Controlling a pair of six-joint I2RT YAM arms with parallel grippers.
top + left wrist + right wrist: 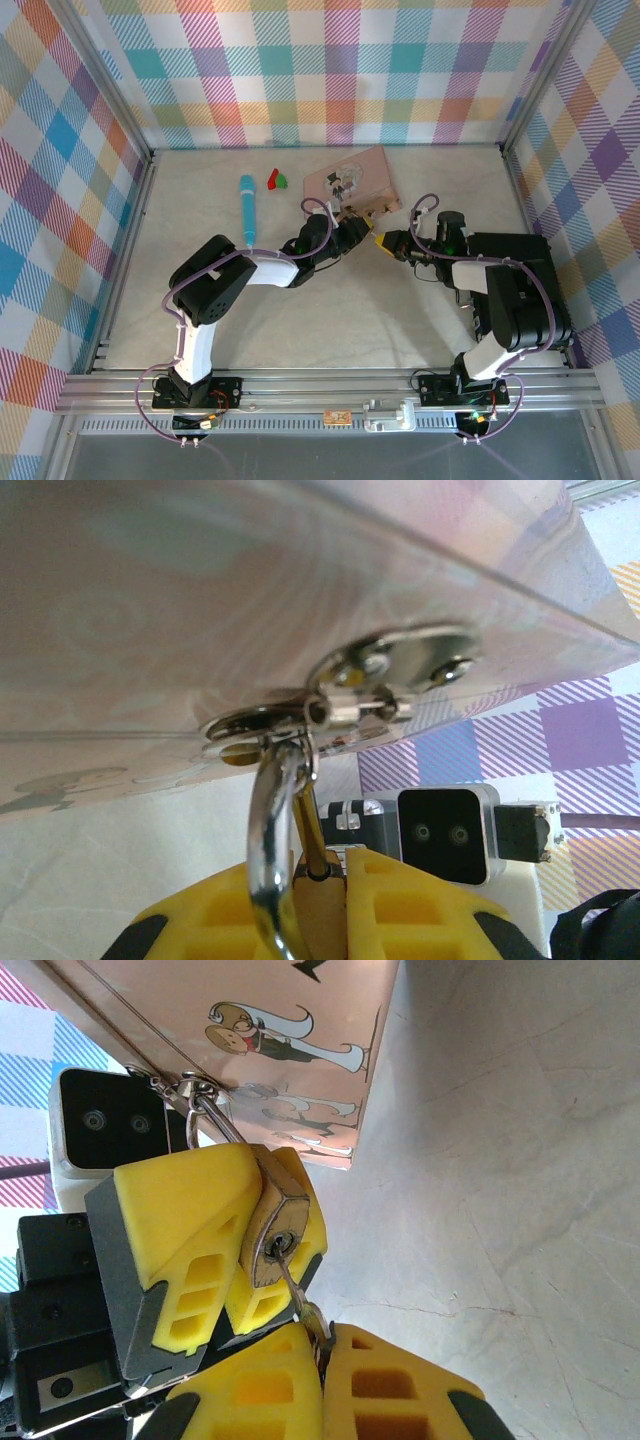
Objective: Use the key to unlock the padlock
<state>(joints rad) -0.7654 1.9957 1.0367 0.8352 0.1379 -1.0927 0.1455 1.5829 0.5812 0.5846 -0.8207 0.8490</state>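
The padlock [278,1222] sits straight ahead of the right gripper [322,1355], just off its fingertips. The two are joined by the key [298,1295]. The right gripper's yellow pads are pressed together on the key's head, and its thin shaft runs from them into the keyhole on the lock's end face. The key's long axis therefore lies in line with the gripper's reach, so the coming move looks like a twist about that line, not a push. The left gripper [320,910] faces the right one and pinches the small brass body between its ribbed yellow fingers. The rounded steel shackle [272,850] rises from between its fingertips and passes through the shiny hasp [390,670] on the edge of the pink box [250,1000]. The box is smooth, glossy tin printed with cartoon figures. Beneath both grippers is the table [520,1210], pale and faintly veined.
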